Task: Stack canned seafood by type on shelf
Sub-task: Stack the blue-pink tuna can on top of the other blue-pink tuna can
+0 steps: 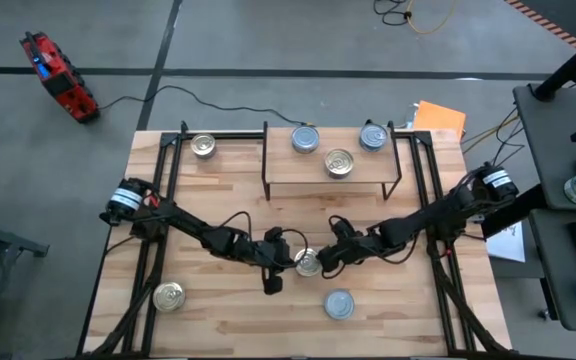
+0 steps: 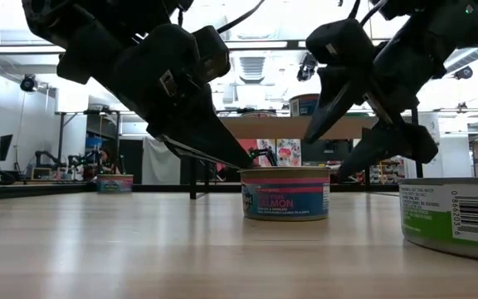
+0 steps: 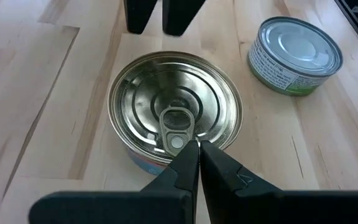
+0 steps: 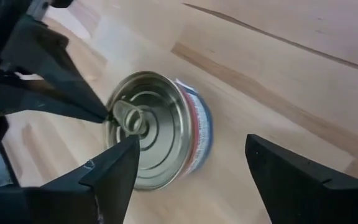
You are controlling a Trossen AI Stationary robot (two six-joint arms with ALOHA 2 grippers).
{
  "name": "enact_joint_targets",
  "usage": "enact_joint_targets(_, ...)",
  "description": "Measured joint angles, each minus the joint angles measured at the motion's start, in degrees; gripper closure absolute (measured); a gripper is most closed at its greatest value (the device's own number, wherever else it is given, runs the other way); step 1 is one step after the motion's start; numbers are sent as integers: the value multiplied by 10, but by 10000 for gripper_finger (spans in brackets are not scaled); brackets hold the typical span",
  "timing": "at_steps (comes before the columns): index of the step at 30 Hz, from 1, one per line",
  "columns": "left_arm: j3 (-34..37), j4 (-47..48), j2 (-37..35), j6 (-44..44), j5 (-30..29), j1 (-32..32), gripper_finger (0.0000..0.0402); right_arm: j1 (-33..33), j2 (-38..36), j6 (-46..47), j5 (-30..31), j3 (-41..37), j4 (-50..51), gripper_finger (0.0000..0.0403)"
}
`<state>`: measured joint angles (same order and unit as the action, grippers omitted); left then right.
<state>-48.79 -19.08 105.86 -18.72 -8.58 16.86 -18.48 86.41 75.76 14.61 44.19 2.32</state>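
Observation:
A silver-topped tin (image 1: 308, 262) with a pink and blue label (image 2: 285, 198) stands upright on the tabletop in the middle. My left gripper (image 3: 194, 148) is shut, with its tips on the tin's top. My right gripper (image 4: 191, 174) is open, slanting down from the right. Its fingers stand over and beside the tin's right side (image 2: 338, 158) and touch nothing. On the shelf (image 1: 280, 172) at the far side sit two blue-topped tins (image 1: 306, 139) (image 1: 372, 136) and a silver-topped one (image 1: 339, 163). My left gripper's shut fingertips (image 3: 188, 155) rest on the tin's lid at the pull tab (image 3: 176, 124), near the tab's riveted end. They slant down from the table's left. Whether a tip is under the tab, I cannot tell. The tin stands flat on the table.
A blue-topped tin with a green label (image 1: 339, 304) stands just nearer than the middle tin. Silver-topped tins stand at the near left (image 1: 169, 296) and beside the shelf at the far left (image 1: 203, 146). Black frame rails (image 1: 153, 250) run along both table sides.

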Motion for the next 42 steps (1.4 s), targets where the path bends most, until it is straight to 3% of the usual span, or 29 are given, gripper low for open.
enact_joint_targets(16,6,-1,6,-20,-6,3,401,0,81,12,-40,0,-86,90)
enact_joint_targets(33,12,21,10,-29,-1,5,401,0,77,-2,-44,0,-116,83)
enact_joint_targets(42,12,27,9,-44,0,10,401,0,64,-75,-43,2,-111,76)
